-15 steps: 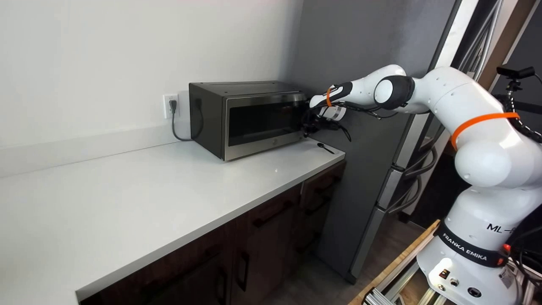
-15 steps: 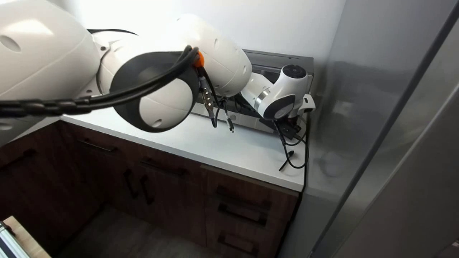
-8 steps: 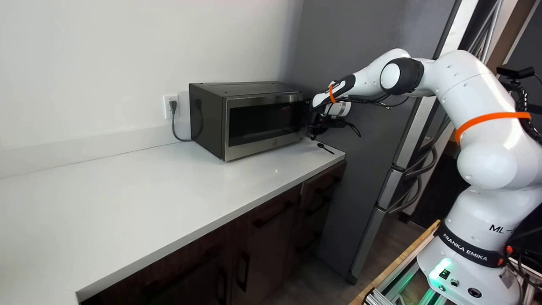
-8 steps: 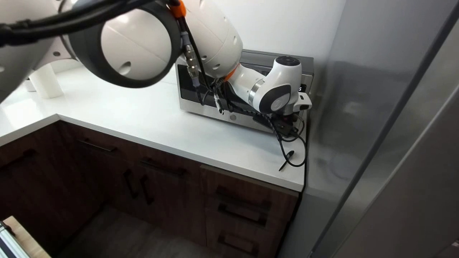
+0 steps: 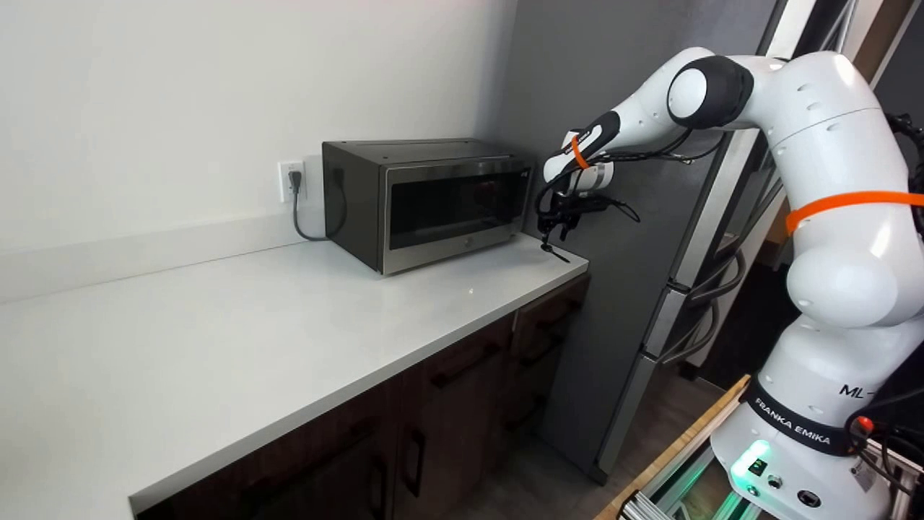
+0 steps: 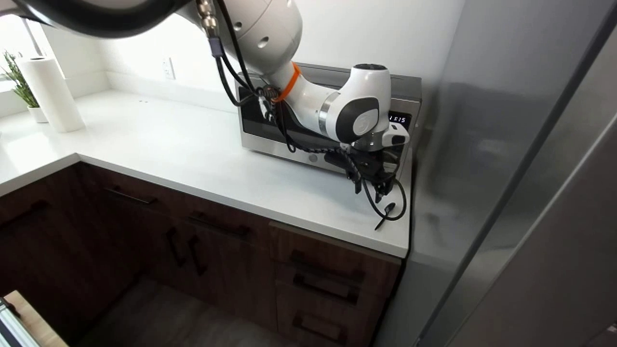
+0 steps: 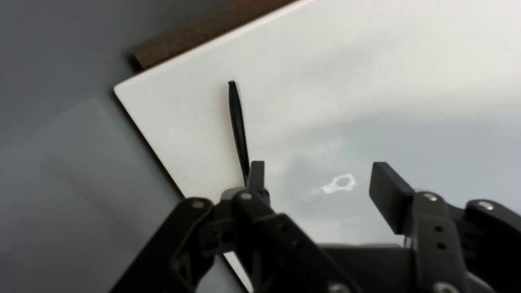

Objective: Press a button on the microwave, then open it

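White arm [image 5: 830, 155] arched, wrist [image 6: 362, 118] low, claw [image 7: 320, 185] downward, fingers [image 7: 388, 197] apart.

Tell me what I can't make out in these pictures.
Arm: upper part cut off by the top edge in an exterior view.
Buttons on the microwave: too small or behind the arm in the exterior views.
Inside the microwave: behind dark glass, in an exterior view.
Display: digits too small to read surely in an exterior view.
Black spoon: bowl mostly hidden by a gripper finger in the wrist view.
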Controlling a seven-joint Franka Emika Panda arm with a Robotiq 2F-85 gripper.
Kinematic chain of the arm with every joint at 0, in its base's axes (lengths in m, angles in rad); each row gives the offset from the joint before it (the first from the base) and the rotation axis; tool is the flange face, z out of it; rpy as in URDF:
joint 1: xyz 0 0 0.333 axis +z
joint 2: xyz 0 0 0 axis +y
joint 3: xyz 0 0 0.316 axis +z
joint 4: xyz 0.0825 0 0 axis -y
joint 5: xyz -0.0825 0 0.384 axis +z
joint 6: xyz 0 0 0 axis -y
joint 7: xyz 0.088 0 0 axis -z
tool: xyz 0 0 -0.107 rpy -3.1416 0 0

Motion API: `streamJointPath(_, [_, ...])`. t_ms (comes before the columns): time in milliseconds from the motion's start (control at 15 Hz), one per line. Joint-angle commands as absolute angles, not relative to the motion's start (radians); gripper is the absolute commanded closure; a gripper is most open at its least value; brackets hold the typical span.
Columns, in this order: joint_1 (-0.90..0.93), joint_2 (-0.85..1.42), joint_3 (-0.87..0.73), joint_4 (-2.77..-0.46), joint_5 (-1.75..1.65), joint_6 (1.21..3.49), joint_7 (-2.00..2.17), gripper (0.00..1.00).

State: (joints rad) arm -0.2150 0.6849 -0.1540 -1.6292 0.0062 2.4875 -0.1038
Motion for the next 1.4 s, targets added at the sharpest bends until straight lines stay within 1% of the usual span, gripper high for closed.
streamJointPath(0, [-0.168,0.536,-0.189,-1.817,-0.057,2.505,-0.045,0.01])
streamJointPath(267, [-0.131,0.405,-0.221,-1.944,-0.120,2.531,0.022,0.00])
streamJointPath(600, [-0.080,0.243,-0.277,-2.079,-0.267,2.609,0.153,0.00])
streamJointPath(867, [-0.071,0.124,-0.289,-2.167,-0.404,2.699,0.225,0.00])
streamJointPath(1067, [-0.096,0.073,-0.279,-2.199,-0.436,2.812,0.274,0.00])
streamJointPath(1333, [-0.118,0.056,-0.289,-2.214,-0.373,3.032,0.288,0.00])
